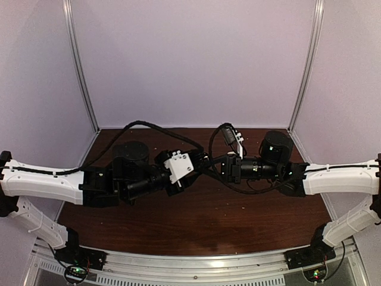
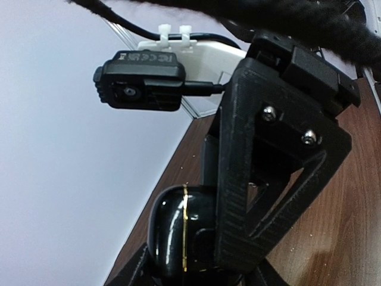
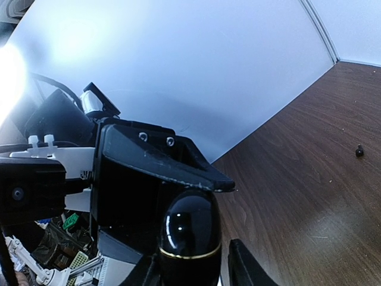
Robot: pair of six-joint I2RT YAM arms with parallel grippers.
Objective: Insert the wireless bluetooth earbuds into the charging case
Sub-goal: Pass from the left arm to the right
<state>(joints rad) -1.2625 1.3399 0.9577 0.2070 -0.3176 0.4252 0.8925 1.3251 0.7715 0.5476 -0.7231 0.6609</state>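
Your left claw [image 2: 193, 275] is clenched on the charging case [image 3: 190, 229], which is held above the table [image 3: 309, 196]. Your right claw [image 3: 196, 271] brackets the same case, but I cannot tell whether it pinches or stands just free. The shell looks hard, light and glossy, so it will likely slip: grip across its sides, clear of the gold seam. A black earbud [image 3: 359, 151], if that speck is one, lies on the table well apart. It is tiny and easily flicked, so pinch it gently.
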